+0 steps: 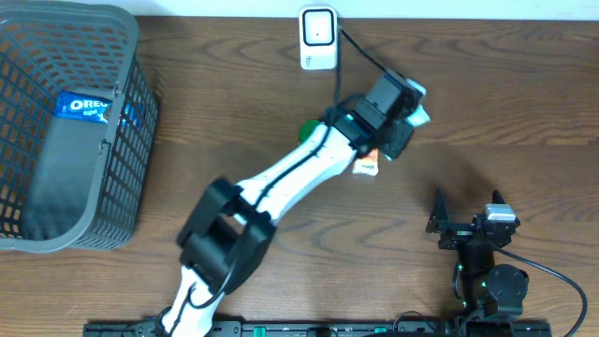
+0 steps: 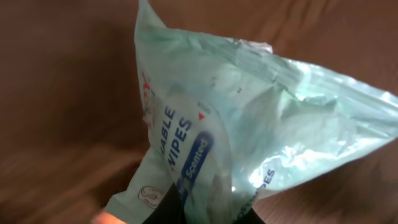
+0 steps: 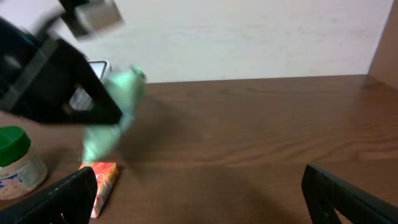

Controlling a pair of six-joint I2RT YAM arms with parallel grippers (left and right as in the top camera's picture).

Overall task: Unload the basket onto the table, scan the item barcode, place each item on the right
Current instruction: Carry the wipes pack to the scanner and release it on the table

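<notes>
Left arm reaches from the near left edge diagonally across the table (image 1: 524, 103) toward the far middle. The left hand (image 1: 402, 108) is clamped on the pack of wipes (image 2: 261, 118). In the left wrist view I see both dark fingers (image 2: 166, 210) pinching the pack's lower end. The pale green wrapper fans out above them, with a blue label that reads "Scented". The pack is held up off the table, tilted, to the right of the scanner (image 1: 318, 37) and somewhat nearer than it. I cannot tell whether a barcode faces the scanner. The scanner is a small white unit standing at the far edge of the table.

In the right wrist view the pack is blurred.

The right hand (image 3: 200, 177) is held well above the table at the near right, jaws wide apart, with nothing between them.

Other items:
- An orange carton (image 3: 102, 180) lies on the table below the left arm.
- A jar (image 3: 15, 158) with a green lid stands just left of the carton.
- A grey basket (image 1: 126, 159) sits at the far left, well apart from both hands.
- A blue cookie packet (image 1: 89, 106) lies inside the basket.
</notes>
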